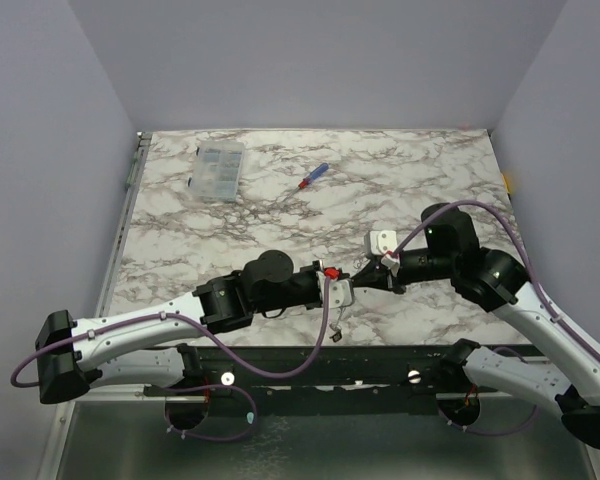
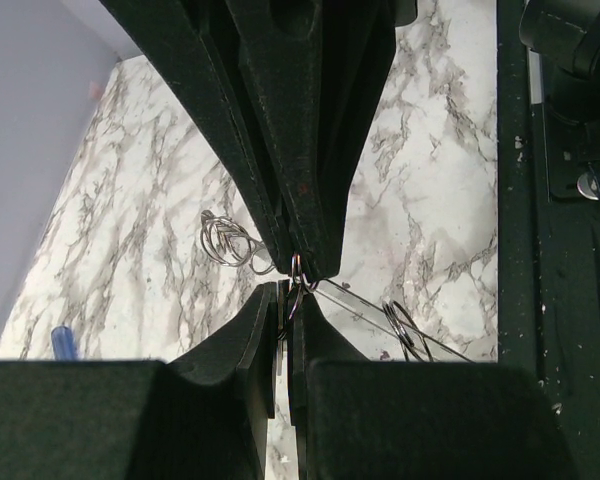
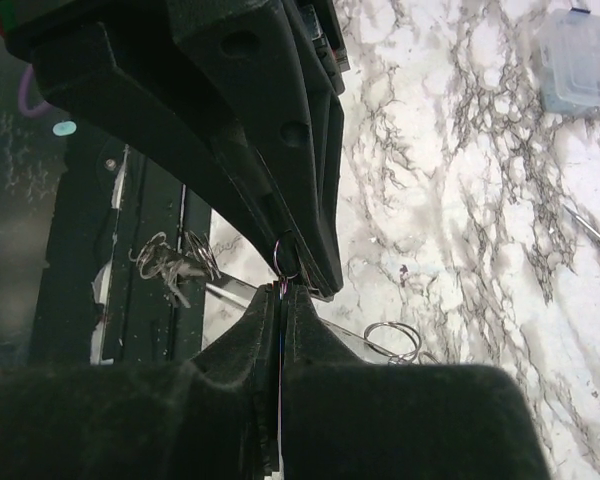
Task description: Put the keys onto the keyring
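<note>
- Top view: left gripper [image 1: 350, 284] and right gripper [image 1: 368, 272] meet tip to tip, likely one steadying while the other threads. The clear plastic compartment box [image 1: 218, 170] sits far back (contents unreadable).
- Left wrist: jaws pressed together on the thin pale metal keyring [image 2: 295, 274].
- Right wrist: likewise clamped on the keyring [image 3: 285, 262]. The black-headed keys? Can't spot them.

Two grippers, left gripper [image 1: 352, 285] and right gripper [image 1: 369, 273], one clear compartment box [image 1: 218, 170], one screwdriver [image 1: 313, 176]; two bunches of wire rings [image 2: 225, 240]
</note>
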